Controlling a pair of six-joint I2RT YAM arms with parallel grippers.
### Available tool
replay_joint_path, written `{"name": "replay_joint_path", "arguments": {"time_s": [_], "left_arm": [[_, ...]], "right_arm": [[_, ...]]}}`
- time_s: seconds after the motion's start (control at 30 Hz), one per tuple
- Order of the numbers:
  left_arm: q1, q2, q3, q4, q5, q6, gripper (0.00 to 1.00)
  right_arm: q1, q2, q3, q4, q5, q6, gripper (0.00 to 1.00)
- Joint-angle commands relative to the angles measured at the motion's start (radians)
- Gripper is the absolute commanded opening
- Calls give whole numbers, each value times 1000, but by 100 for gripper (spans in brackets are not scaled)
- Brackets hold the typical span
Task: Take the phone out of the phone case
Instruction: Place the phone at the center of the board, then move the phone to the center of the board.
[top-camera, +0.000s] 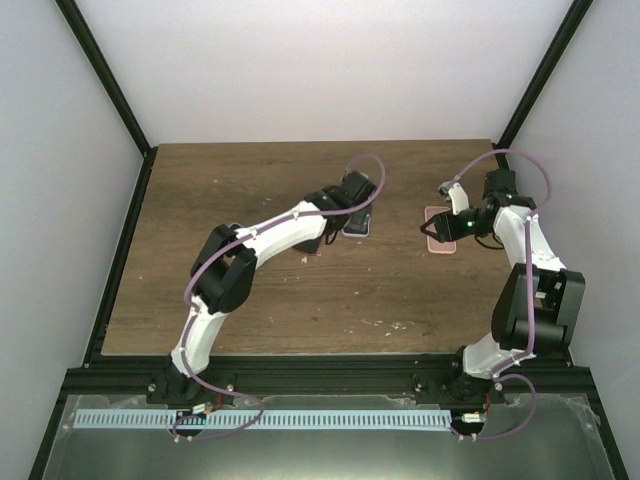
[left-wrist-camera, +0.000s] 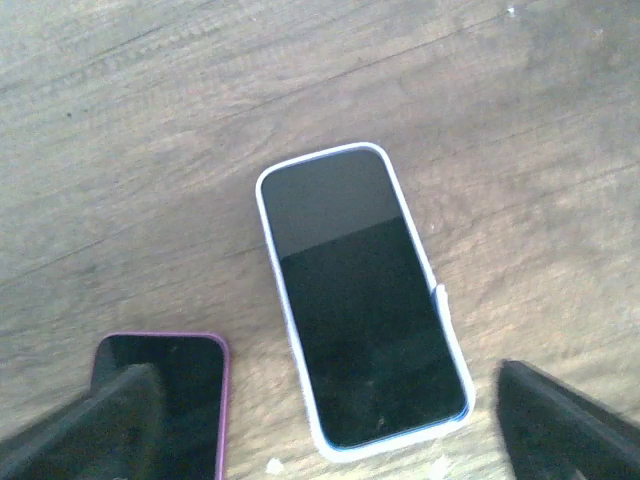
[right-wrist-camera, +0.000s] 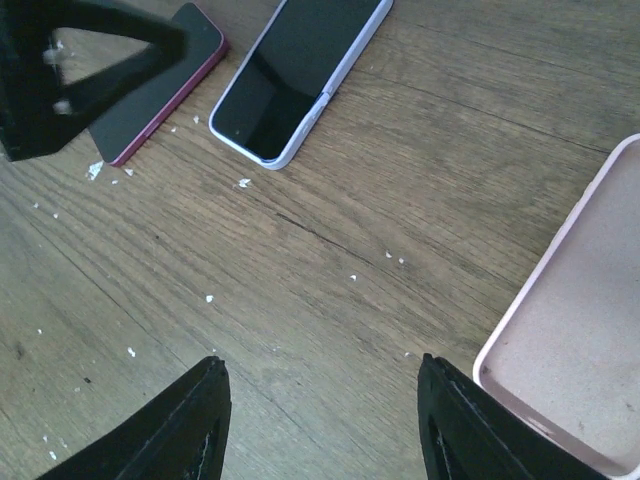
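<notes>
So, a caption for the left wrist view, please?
Open left gripper over a white-edged phone lying screen up on the wooden table, a purple-edged phone beside it.

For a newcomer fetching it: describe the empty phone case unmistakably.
Start at the wooden table and go to its right half. The case lies flat there, apart from the white-rimmed phone and the purple-rimmed phone near the middle. Unlike them, it is pale pink and empty.

Pointing down, the left pincer (left-wrist-camera: 335, 435) has jaws spread wide and the right pincer (right-wrist-camera: 322, 420) has jaws half open, both empty
</notes>
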Motion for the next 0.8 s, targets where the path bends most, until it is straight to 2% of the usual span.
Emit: {"name": "replay_joint_path", "arguments": {"time_s": [0.0,0.2,0.4,0.5,0.6,0.77], "left_arm": [[21,136,184,-123,54,-80,100],[28,246,331,-155,29,-117,100],[41,311,359,-134,21,-155,100],[50,354,393,-131,54,-163,100],[57,397,426,-117,149,-157,100],[58,450,467,-121,181,-173,100]], "right_arm": [[-4,-27,-12,33,-43,33,53],[-4,-56,-38,39,-66,62,53],[-3,-68,-57,34,-91,80,53],[-4,-67,-62,31,-94,83,53],[-3,-70,-63,28,-96,85,53],[-4,-74,-61,22,-93,84,53]]}}
